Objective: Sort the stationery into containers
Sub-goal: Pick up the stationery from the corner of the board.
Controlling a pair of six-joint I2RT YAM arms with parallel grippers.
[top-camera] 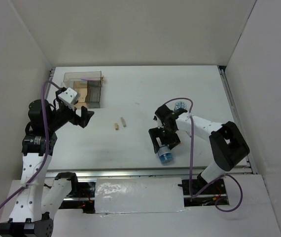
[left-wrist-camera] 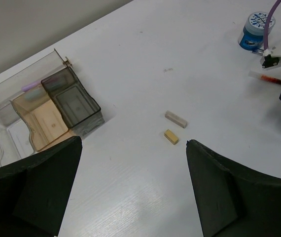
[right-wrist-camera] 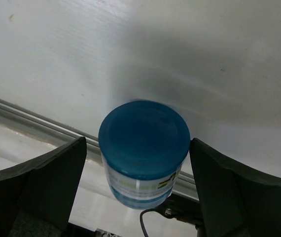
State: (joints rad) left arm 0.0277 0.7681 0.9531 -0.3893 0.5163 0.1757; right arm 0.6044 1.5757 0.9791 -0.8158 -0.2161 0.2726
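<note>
The clear organiser (top-camera: 84, 89) with tan and smoky grey compartments stands at the far left; it also shows in the left wrist view (left-wrist-camera: 47, 108). A pale lilac bar (left-wrist-camera: 32, 85) lies in its clear back part. Two tan stubs (left-wrist-camera: 171, 137) (left-wrist-camera: 176, 119) lie mid-table. My left gripper (top-camera: 84, 117) is open and empty, hovering between the organiser and the stubs. My right gripper (top-camera: 164, 142) is open with its fingers either side of a round blue tub (right-wrist-camera: 144, 143) near the front edge. A second blue tub (top-camera: 181, 105) and a red-orange pen (left-wrist-camera: 271, 78) lie behind my right arm. The blue pen is out of view.
White walls close in the table at the back and both sides. A metal rail (top-camera: 130, 173) runs along the front edge, just below the blue tub. My right arm's purple cable (top-camera: 192, 148) loops over the table's right part.
</note>
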